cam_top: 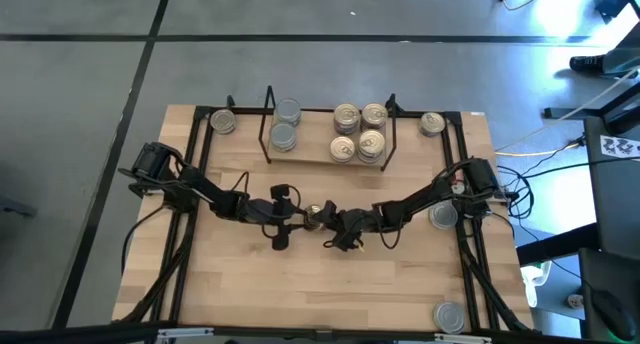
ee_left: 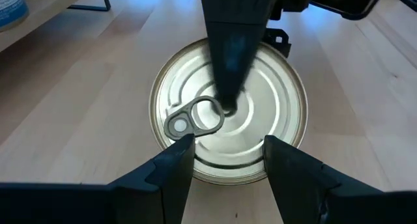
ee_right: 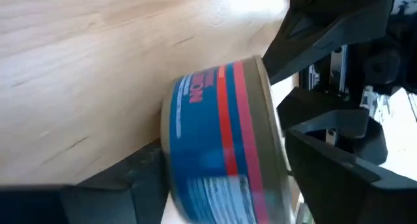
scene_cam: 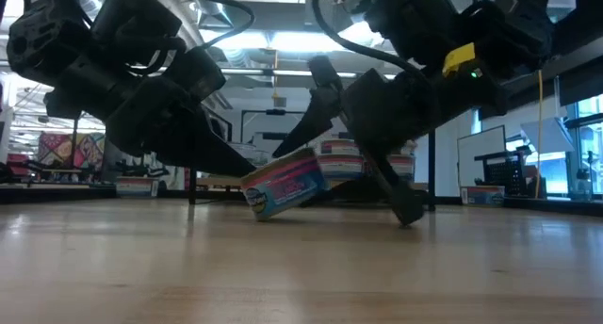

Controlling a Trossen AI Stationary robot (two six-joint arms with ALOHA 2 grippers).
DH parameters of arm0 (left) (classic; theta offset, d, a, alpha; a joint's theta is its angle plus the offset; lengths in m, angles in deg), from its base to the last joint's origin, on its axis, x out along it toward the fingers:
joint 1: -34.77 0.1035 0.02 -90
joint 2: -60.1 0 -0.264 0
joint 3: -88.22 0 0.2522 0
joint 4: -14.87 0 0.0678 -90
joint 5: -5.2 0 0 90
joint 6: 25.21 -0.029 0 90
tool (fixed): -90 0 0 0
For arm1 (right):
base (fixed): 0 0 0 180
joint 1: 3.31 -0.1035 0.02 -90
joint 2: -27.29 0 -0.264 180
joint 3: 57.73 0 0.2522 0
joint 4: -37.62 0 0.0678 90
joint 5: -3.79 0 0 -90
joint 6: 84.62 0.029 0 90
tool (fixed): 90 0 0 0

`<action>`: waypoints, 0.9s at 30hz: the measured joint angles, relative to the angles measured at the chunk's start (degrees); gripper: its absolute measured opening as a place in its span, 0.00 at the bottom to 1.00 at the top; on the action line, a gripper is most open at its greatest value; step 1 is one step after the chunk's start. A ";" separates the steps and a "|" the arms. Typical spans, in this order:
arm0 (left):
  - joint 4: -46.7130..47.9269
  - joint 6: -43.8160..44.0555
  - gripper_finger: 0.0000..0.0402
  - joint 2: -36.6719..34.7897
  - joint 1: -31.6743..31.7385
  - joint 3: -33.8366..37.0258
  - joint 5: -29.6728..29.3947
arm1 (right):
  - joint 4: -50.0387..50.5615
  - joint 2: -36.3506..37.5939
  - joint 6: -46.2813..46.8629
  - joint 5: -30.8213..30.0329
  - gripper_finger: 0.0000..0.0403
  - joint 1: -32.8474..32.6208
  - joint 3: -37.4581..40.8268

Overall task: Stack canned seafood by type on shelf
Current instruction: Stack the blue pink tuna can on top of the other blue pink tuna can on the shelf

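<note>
A flat round can (cam_top: 315, 216) with a pull-ring lid and a blue and red label sits tilted at the table's middle, between my two grippers. Its low edge (scene_cam: 260, 214) is on the table. My left gripper (ee_left: 228, 162) stands open at the lid's low rim. My right gripper (ee_right: 221, 152) comes from the other side and is closing on the can. The shelf (cam_top: 300, 156) stands at the far edge. On it are a short stack of silver cans (cam_top: 285, 124) and several gold-lidded cans (cam_top: 358, 132). My left gripper's two fingertips (ee_left: 179, 155) lie at the low rim of the can's lid (ee_left: 195, 175), slanting down from the table's left. Whether they press on it I cannot tell. My right gripper is closing on the can across its height. One finger (ee_left: 228, 61) is over the lid's middle and the other (ee_right: 130, 178) is over the bottom face. The fingers slant down from the table's right, and the can stays tilted with its lid turned toward the left arm.
Loose cans lie off the shelf: one at the far left corner (cam_top: 222, 121), one at the far right corner (cam_top: 432, 124), one beside the right arm (cam_top: 443, 216), one at the near right corner (cam_top: 450, 316). Bare tabletop (cam_top: 300, 294) lies near the front.
</note>
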 joint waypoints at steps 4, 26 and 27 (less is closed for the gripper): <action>0.13 0.01 0.46 -0.02 0.00 0.00 0.03 | 0.59 -1.22 -0.30 -1.90 0.57 -0.15 -2.37; 18.47 2.98 0.46 -12.01 -0.06 0.00 -0.80 | 11.67 8.32 18.07 -22.89 0.45 -4.05 -3.29; 20.94 3.51 0.46 -12.65 -0.12 0.04 -1.30 | 12.59 9.13 18.28 -23.92 0.45 -3.74 -3.22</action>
